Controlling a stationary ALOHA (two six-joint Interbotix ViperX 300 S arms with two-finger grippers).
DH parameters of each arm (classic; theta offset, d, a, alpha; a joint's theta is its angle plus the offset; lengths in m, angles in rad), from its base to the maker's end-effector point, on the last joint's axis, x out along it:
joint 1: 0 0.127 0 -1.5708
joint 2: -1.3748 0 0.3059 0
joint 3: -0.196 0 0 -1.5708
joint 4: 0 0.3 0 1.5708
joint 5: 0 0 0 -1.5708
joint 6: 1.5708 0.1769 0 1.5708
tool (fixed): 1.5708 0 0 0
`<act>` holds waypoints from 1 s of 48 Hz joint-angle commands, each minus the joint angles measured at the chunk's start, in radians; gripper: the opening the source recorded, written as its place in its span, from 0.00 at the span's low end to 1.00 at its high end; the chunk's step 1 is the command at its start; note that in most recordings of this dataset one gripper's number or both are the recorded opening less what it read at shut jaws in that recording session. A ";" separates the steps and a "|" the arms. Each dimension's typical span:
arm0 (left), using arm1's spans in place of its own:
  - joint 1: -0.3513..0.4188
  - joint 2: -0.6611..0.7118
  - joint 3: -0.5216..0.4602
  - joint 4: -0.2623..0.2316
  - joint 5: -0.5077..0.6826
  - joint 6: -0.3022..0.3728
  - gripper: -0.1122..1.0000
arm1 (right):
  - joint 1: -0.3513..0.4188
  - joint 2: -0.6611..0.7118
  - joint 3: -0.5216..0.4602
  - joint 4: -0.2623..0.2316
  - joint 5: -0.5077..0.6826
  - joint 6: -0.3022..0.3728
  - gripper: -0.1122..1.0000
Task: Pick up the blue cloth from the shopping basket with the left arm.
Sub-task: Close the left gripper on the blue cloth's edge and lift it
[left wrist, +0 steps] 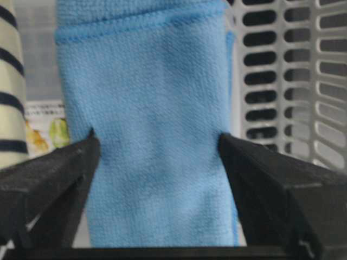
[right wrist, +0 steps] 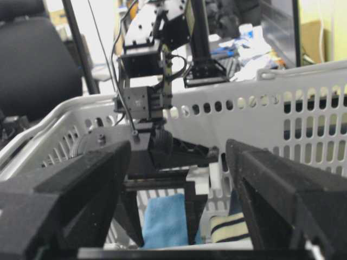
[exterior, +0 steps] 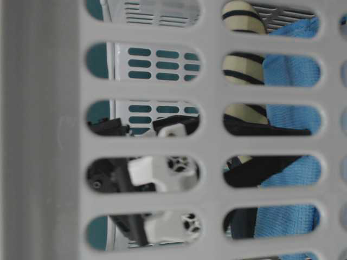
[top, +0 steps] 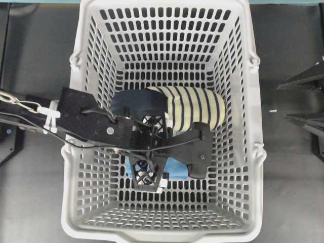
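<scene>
The blue cloth (left wrist: 157, 81) lies inside the light-grey shopping basket (top: 258, 116), beside a navy-and-cream striped slipper (top: 197, 109). My left gripper (top: 150, 152) reaches down into the basket. Its two black fingers (left wrist: 65, 168) press against the cloth's two long edges, which dent slightly at the contact. From overhead only a strip of the cloth (top: 174, 169) shows under the gripper. The right wrist view shows the cloth (right wrist: 165, 219) between the left arm's fingers. My right gripper (right wrist: 178, 149) is open and empty, outside the basket near its rim.
The slipper (left wrist: 11, 81) is close on the left of the cloth, and the basket's slotted wall (left wrist: 293, 81) is close on the right. A printed label (left wrist: 49, 132) lies on the basket floor. My right gripper's black fingers sit at the right edge.
</scene>
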 commanded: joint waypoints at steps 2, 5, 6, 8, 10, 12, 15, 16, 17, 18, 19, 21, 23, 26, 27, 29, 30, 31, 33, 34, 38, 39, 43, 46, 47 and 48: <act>0.003 -0.002 0.018 0.003 -0.029 -0.005 0.87 | 0.002 0.009 -0.012 0.003 -0.009 -0.002 0.72; 0.005 -0.003 0.034 0.003 -0.044 -0.006 0.86 | 0.002 0.009 -0.011 0.003 -0.009 -0.002 0.72; 0.005 -0.005 0.040 0.003 -0.051 -0.006 0.86 | 0.002 0.009 -0.011 0.002 -0.009 -0.002 0.72; 0.003 -0.005 0.046 0.003 -0.052 -0.005 0.84 | 0.002 0.009 -0.009 0.003 -0.009 -0.002 0.72; 0.003 -0.005 0.049 0.003 -0.051 -0.002 0.80 | 0.002 0.009 -0.009 0.003 -0.009 -0.002 0.72; 0.002 -0.006 0.052 0.003 -0.049 0.000 0.74 | 0.002 0.009 -0.006 0.003 -0.009 -0.002 0.72; 0.002 -0.011 0.060 0.003 -0.048 0.006 0.63 | 0.002 0.009 -0.002 0.003 -0.009 -0.002 0.72; 0.002 -0.012 0.063 0.003 -0.048 0.008 0.58 | 0.003 0.011 0.000 0.003 -0.009 -0.002 0.72; 0.000 -0.015 0.066 0.003 -0.048 0.009 0.51 | 0.002 0.011 0.002 0.002 -0.009 -0.002 0.72; 0.000 -0.017 0.067 0.005 -0.048 0.009 0.46 | 0.003 0.009 0.002 0.002 -0.009 -0.002 0.72; 0.000 -0.021 0.069 0.003 -0.048 0.009 0.41 | 0.003 0.009 0.002 0.003 -0.011 -0.002 0.72; 0.000 -0.028 0.069 0.003 -0.048 0.011 0.31 | 0.003 0.009 0.002 0.003 -0.009 -0.002 0.72; 0.000 -0.034 0.067 0.003 -0.048 0.012 0.24 | 0.003 0.008 0.002 0.002 -0.009 -0.002 0.72; 0.000 -0.048 0.063 0.003 -0.046 0.012 0.21 | 0.003 0.008 0.002 0.003 -0.009 -0.002 0.72; 0.000 -0.052 0.061 0.003 -0.046 0.012 0.21 | 0.003 0.006 0.002 0.002 -0.009 -0.002 0.72; 0.000 -0.064 0.057 0.003 -0.048 0.012 0.21 | 0.003 0.006 0.002 0.002 -0.009 -0.002 0.72; 0.000 -0.069 0.052 0.003 -0.046 0.012 0.21 | 0.003 0.006 0.002 0.003 -0.009 -0.003 0.72; 0.000 -0.078 0.044 0.003 -0.044 0.012 0.21 | 0.003 0.006 0.003 0.002 -0.009 -0.003 0.72; -0.002 -0.091 0.029 0.003 -0.038 0.011 0.21 | 0.003 0.006 0.005 0.002 -0.008 -0.002 0.72; -0.003 -0.095 0.020 0.003 -0.034 0.011 0.21 | 0.003 0.006 0.005 0.002 -0.006 -0.002 0.72; -0.006 -0.121 -0.032 0.003 0.003 0.011 0.21 | 0.006 0.005 0.011 0.003 -0.005 0.002 0.72; -0.006 -0.127 -0.046 0.003 0.017 0.011 0.21 | 0.006 0.006 0.012 0.002 -0.005 0.002 0.72; -0.006 -0.155 -0.115 0.003 0.098 0.011 0.21 | 0.014 0.005 0.017 0.002 -0.005 0.003 0.72; -0.006 -0.166 -0.164 0.003 0.163 0.009 0.21 | 0.017 0.006 0.018 0.003 -0.005 0.003 0.72; -0.006 -0.169 -0.179 0.003 0.184 0.009 0.21 | 0.017 0.005 0.018 0.003 -0.005 0.003 0.72; -0.005 -0.170 -0.196 0.005 0.207 0.009 0.21 | 0.018 0.005 0.018 0.003 -0.005 0.003 0.72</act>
